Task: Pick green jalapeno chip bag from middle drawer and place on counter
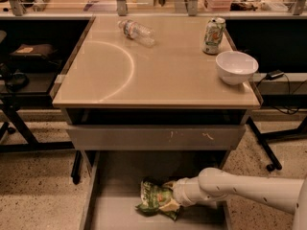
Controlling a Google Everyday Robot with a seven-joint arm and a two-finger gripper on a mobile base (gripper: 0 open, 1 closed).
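Grey middle drawer [117, 213] holds the green jalapeno chip bag [151, 195], tool [171, 201] against it, grip unclear.

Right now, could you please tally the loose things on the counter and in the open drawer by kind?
1 bottle, on the counter
1 can, on the counter
1 bowl, on the counter
1 chip bag, in the drawer, with the gripper at it
Total: 4

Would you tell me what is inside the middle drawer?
The green jalapeno chip bag lies in the middle drawer, the end effector against it; the floor beneath both is covered.
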